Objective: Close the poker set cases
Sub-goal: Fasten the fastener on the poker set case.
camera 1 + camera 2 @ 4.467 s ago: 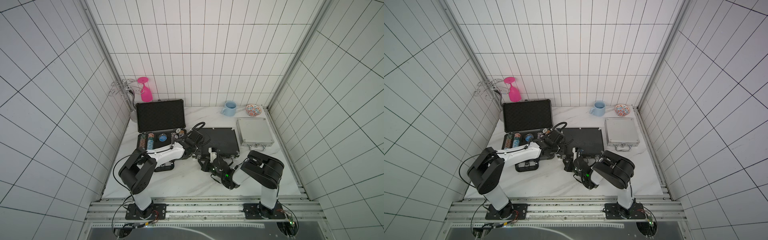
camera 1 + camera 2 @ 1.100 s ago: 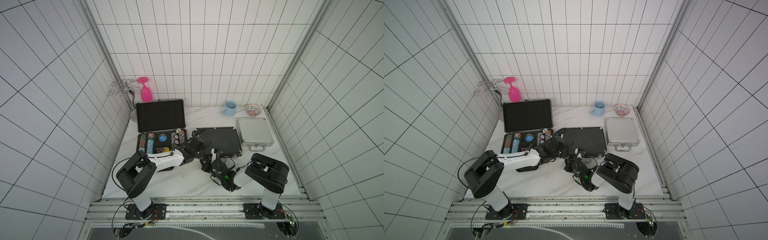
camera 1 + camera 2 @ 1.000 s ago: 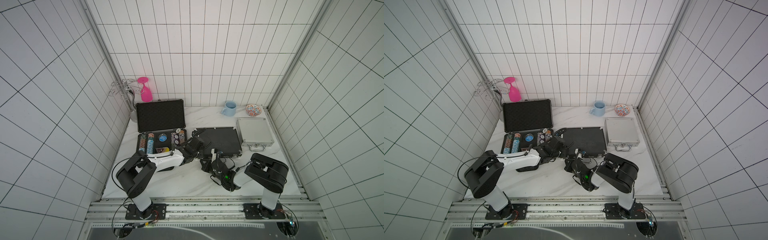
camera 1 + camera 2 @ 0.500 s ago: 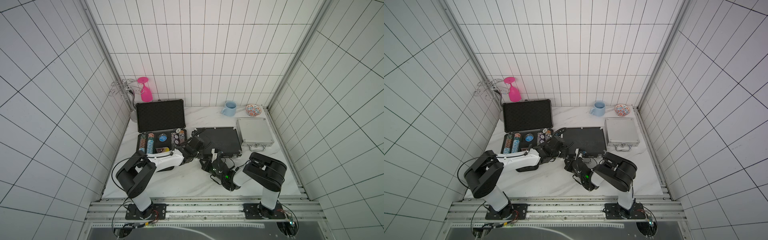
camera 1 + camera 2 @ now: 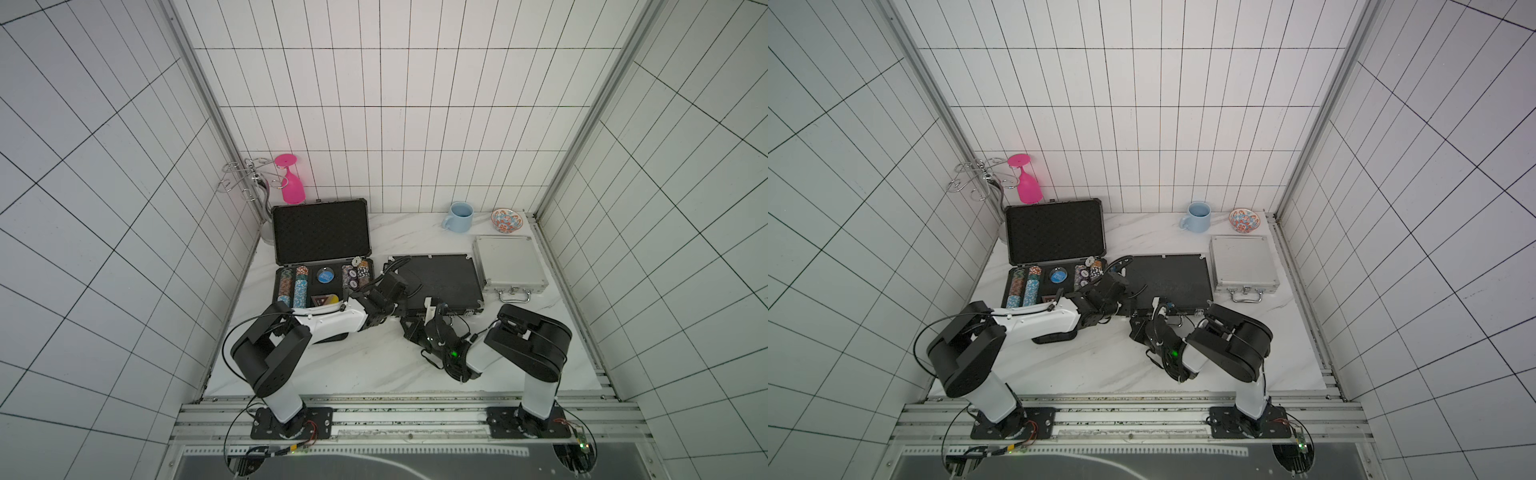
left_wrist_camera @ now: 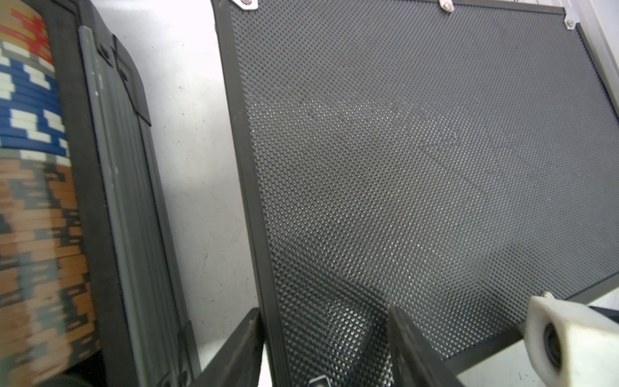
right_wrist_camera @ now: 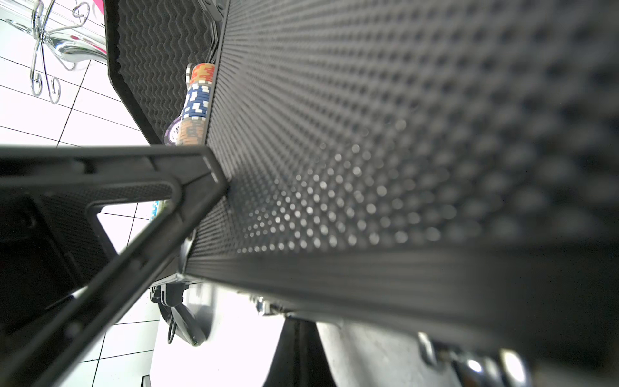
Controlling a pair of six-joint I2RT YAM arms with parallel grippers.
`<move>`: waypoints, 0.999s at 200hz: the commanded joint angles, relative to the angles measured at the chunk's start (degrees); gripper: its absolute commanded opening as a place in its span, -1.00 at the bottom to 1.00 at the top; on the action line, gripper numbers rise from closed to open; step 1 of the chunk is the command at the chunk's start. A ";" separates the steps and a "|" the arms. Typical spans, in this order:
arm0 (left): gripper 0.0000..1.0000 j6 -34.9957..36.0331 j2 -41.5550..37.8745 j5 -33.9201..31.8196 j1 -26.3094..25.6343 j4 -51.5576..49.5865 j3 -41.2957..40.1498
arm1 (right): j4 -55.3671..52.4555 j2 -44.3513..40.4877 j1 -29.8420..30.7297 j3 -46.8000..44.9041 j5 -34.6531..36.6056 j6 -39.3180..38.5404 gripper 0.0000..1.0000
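The large dark-grey case [image 5: 320, 232] stands open at the left, its lid upright and chips [image 5: 297, 284] in its tray. The medium black case [image 5: 440, 278] lies in the middle with its lid down flat. To its right sits the small silver case [image 5: 509, 264], closed. My left gripper [image 5: 392, 297] [image 6: 325, 311] is open at the black case's near left corner. One finger [image 6: 234, 348] is outside the rim, the other over the lid. My right gripper [image 5: 434, 311] [image 7: 298, 335] is shut, low at that case's front edge by the handle.
A blue mug [image 5: 459, 216] and a patterned bowl [image 5: 505, 219] stand at the back right. At the back left corner a pink glass [image 5: 291, 189] hangs on a wire rack [image 5: 245, 183]. Tiled walls close in on both sides of the table [image 5: 374, 365].
Since the earliest frames my left gripper has come nearer along the black case's left edge to its front corner. Over the last second both arms have barely moved.
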 commanded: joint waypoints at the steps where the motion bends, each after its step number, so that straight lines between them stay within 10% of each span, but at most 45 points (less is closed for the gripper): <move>1: 0.16 2.28 6.24 6.20 -1.23 -25.62 -7.11 | -7.25 2.64 -3.16 -2.20 6.05 4.32 -0.95; 200: 0.16 2.07 5.89 6.33 -0.94 -25.29 -6.54 | -2.26 -7.77 1.36 -6.40 8.64 -4.80 -0.92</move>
